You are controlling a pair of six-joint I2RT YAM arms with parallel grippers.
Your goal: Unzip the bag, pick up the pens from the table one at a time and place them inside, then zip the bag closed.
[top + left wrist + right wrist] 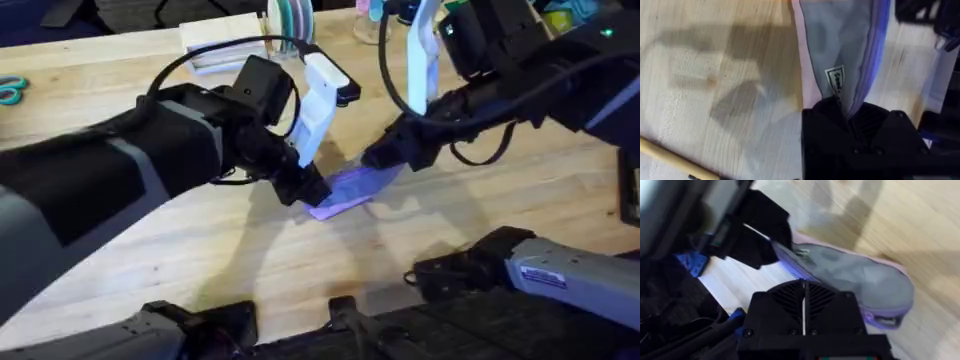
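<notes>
The lavender bag (352,186) lies mid-table between my two grippers. My left gripper (306,190) is shut on its near-left end; in the left wrist view the black fingers (832,117) pinch the bag (840,45) just below its small label. My right gripper (380,156) comes in from the upper right and is shut beside the bag's zipper edge, holding no part of the bag. In the right wrist view the bag (860,277) stretches from the left gripper past my right gripper's fingertips. A yellow-tan pen (670,159) lies on the wooden table (700,100) beside the left gripper.
Teal-handled scissors (10,90) lie at the far left edge. A white flat stack (225,45) and coloured items (290,18) stand along the back edge. Bare wood (540,200) spreads to the right of the bag and in front of it.
</notes>
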